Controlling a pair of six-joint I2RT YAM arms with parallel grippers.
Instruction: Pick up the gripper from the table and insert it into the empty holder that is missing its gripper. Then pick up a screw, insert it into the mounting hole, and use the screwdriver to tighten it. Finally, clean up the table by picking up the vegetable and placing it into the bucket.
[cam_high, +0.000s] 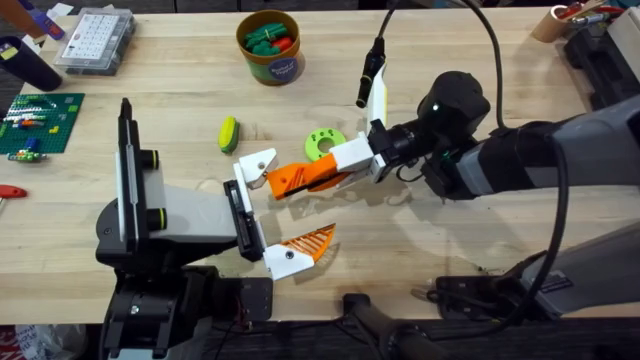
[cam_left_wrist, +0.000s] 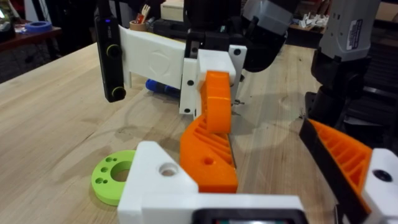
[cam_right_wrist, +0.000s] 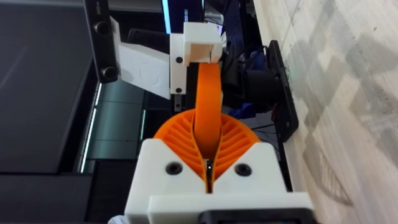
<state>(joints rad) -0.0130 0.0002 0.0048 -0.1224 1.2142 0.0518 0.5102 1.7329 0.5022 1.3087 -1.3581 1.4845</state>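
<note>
Insertion step: the right pincer (cam_high: 345, 172), closed on the gripper (cam_high: 300, 178), presents it to the empty holder (cam_high: 256, 165). The left pincer (cam_high: 272, 213) is open and empty. Next, seat the gripper squarely against the mounting hole (cam_left_wrist: 168, 168).

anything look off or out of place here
Yes: the left gripper is lopsided, one white holder bare while its twin carries an orange finger. The right gripper holds the missing orange gripper by it. The vegetable lies outside the bucket.

The right end effector (cam_high: 330, 172) clamps the orange gripper (cam_high: 298, 178) beside the empty holder (cam_high: 256, 166); vegetable (cam_high: 228, 133) at ten o'clock.
</note>
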